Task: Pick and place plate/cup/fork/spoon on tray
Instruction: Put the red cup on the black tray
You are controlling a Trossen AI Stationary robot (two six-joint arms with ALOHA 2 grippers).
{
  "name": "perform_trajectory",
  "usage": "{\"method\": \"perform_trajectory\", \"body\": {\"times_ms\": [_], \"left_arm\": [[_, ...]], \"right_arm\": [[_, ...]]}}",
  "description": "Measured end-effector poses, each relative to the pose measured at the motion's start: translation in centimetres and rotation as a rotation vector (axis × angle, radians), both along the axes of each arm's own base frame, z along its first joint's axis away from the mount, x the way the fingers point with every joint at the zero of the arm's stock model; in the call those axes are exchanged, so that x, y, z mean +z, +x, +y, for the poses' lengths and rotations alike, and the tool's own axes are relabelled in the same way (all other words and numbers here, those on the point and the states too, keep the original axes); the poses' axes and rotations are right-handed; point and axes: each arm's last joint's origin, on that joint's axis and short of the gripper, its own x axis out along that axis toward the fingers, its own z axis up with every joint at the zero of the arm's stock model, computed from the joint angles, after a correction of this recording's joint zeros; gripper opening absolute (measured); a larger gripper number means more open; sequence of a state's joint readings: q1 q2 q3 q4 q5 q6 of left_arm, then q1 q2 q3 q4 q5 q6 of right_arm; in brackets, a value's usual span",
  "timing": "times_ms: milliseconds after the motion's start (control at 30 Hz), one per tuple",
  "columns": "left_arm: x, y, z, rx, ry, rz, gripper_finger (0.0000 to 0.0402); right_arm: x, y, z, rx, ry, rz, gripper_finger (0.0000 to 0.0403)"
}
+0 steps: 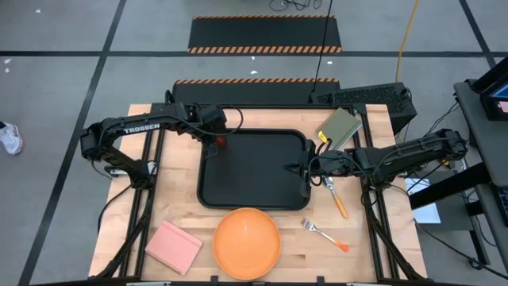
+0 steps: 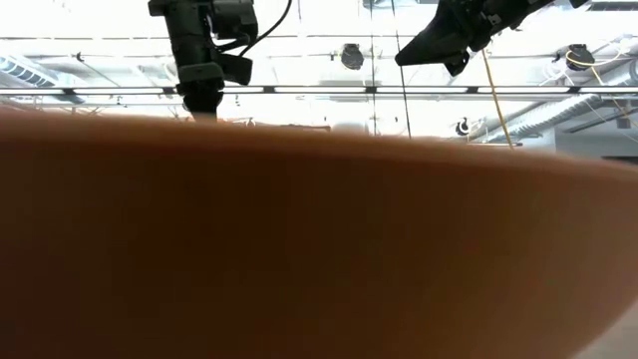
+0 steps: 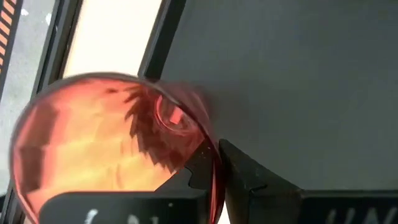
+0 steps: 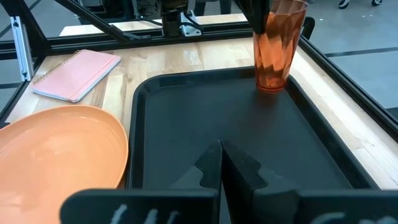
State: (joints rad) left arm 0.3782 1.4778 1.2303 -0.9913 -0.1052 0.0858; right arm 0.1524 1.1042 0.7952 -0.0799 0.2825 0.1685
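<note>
The orange-brown cup point(image 4: 278, 46) stands upright in the black tray's point(image 1: 262, 187) far left corner, and my left gripper point(image 1: 216, 137) is shut on its rim from above. The cup's open mouth fills the lower left of the left wrist view point(image 3: 106, 143). My right gripper point(image 4: 221, 163) is shut and empty, hovering over the tray's right rim point(image 1: 308, 168). The orange plate point(image 1: 247, 242) lies on the table near the tray's front edge and blocks most of the low view point(image 2: 319, 249). The spoon point(image 1: 336, 197) and the fork point(image 1: 324, 233) lie on the table right of the tray. My left gripper pinches the cup's wall at the rim point(image 3: 213, 163), one finger point(image 3: 189, 177) inside the cup and one point(image 3: 252, 177) outside. The fingers point down from above. The cup stays upright, its base point(image 4: 270, 87) at the tray floor; whether it rests there I cannot tell.
A pink flat block point(image 1: 173, 246) lies at the table's near left, also seen in the right wrist view point(image 4: 78, 74). An olive-green block point(image 1: 340, 127) lies at the far right, by the tray's corner. The tray floor point(image 4: 249, 137) is bare apart from the cup.
</note>
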Motion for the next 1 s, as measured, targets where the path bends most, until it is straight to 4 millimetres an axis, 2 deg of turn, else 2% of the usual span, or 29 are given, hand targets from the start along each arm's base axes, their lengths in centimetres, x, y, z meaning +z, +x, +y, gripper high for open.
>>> {"method": "perform_trajectory", "body": {"times_ms": [100, 333, 533, 633, 1000], "left_arm": [[-0.9, 0.6, 0.2, -0.018, -0.009, 0.030, 0.0030], [-2.4, 1.6, 0.4, -0.038, -0.011, 0.086, 0.0008], [-2.9, 1.5, 0.3, -0.029, -0.033, 0.105, 0.0054], [-2.4, 1.5, 0.3, -0.020, -0.026, 0.084, 0.0069], [-2.5, 1.5, 0.3, 0.019, -0.032, 0.083, 0.0074]], "right_arm": [[0.0, 0.0, 0.0, 0.000, 0.000, 0.000, 0.0000], [0.0, 0.0, 0.0, 0.000, 0.000, 0.003, 0.0000], [0.0, 0.0, 0.0, 0.000, 0.001, 0.004, 0.0000], [0.0, 0.0, 0.0, 0.000, 0.001, 0.003, 0.0000], [0.0, 0.0, 0.0, -0.001, 0.001, 0.003, 0.0000]]}}
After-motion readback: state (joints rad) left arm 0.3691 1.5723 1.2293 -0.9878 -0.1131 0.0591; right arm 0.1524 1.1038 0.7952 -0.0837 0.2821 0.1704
